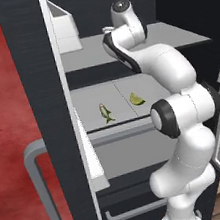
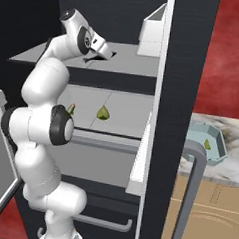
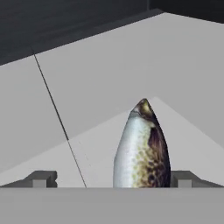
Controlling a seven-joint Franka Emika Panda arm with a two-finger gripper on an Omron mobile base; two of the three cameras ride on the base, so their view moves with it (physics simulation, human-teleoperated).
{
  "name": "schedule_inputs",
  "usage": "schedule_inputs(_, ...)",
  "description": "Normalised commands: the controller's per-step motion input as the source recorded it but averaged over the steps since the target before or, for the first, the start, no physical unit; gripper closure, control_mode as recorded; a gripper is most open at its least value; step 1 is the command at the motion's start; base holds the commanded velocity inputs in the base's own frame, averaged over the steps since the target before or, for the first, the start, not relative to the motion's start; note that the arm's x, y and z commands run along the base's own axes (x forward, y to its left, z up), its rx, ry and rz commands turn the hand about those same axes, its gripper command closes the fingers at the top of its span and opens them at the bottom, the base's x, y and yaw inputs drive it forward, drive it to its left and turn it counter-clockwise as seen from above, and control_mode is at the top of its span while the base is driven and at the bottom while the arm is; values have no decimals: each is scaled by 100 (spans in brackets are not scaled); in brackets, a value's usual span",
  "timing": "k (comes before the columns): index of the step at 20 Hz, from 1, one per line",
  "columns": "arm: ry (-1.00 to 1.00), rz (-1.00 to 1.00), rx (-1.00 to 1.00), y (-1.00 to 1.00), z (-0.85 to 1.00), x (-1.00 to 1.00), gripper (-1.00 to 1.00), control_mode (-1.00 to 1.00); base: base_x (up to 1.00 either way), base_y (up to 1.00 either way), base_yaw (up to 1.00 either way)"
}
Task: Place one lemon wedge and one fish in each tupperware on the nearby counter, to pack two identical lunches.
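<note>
In the hand view a silvery, brown-speckled fish (image 3: pixel 142 148) lies on a grey fridge shelf, pointing away. It sits between the wide-apart finger tips of my open gripper (image 3: pixel 113 179), nearer the right one. The gripper (image 2: pixel 105 52) reaches over the upper shelf. On the middle shelf lie a second fish (image 1: pixel 106 112) and a lemon wedge (image 1: pixel 136 99). The pale blue octagonal tupperware (image 2: pixel 216 140) stands on the marbled counter (image 2: pixel 232 163) to the right, with a lemon wedge (image 2: pixel 207 144) inside it.
The open fridge door (image 1: pixel 42 118) with its grey handle (image 1: pixel 38 179) stands at the left of the left base view. The other open door stands between the shelves and the counter. A white box (image 1: pixel 65 28) sits on the inside of the door, beside the upper shelf. A drawer (image 1: pixel 133 207) lies below.
</note>
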Motion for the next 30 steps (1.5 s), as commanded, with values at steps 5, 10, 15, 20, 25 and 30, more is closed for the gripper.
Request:
schedule_inputs(5, 8, -4, 0, 0, -26, 7, -100, -100, 0, 0, 0)
schedule_inputs(10, 6, -4, 0, 0, -40, 0, -100, -100, 0, 0, 0)
schedule_inputs(15, 1, -4, 0, -1, -47, -1, 100, -100, 0, 0, 0)
schedule_inputs(20, -2, -7, 0, -14, -22, -9, 100, -100, 0, 0, 0)
schedule_inputs(25, -11, -16, 0, -19, -25, -58, 100, -100, 0, 0, 0)
schedule_inputs(30, -16, -6, 0, -3, -20, -100, 100, -100, 0, 0, 0)
